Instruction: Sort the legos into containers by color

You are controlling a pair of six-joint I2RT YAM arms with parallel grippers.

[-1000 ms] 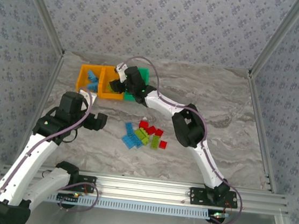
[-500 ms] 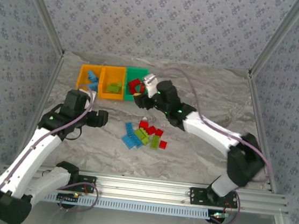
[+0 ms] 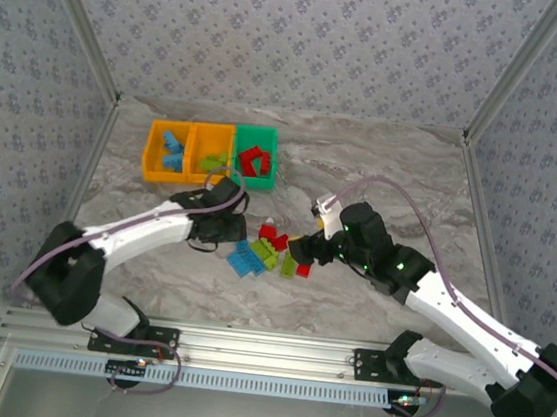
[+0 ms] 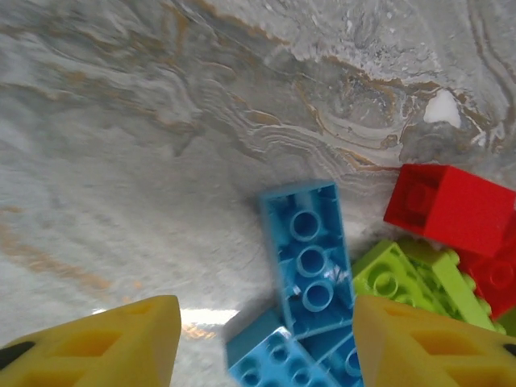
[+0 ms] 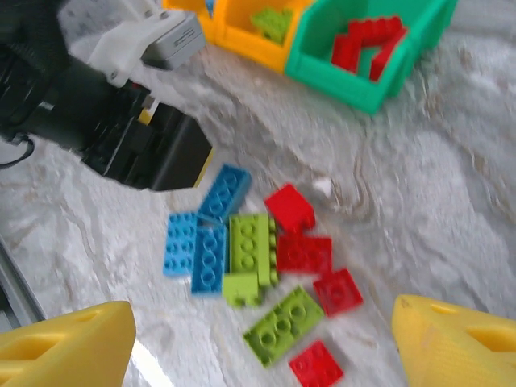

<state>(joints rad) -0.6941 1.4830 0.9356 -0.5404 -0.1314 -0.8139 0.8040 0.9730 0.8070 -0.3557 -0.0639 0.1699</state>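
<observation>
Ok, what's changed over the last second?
The right hand pulled back from the bins to the right of the loose pile, open and empty. The left hand reached forward and now nears a blue brick, open. Bins and pile stayed put.

Marbled table [image 3: 412, 184] w/ loose legos [image 3: 271, 253] mid, containers [image 3: 189, 148] at back.

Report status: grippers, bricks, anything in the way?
Left gripper open, nearing blue brick. Right gripper open, empty, above brick pile. Blue, green, red bricks loose on table. Both grippers crowd one pile: collision risk.
</observation>
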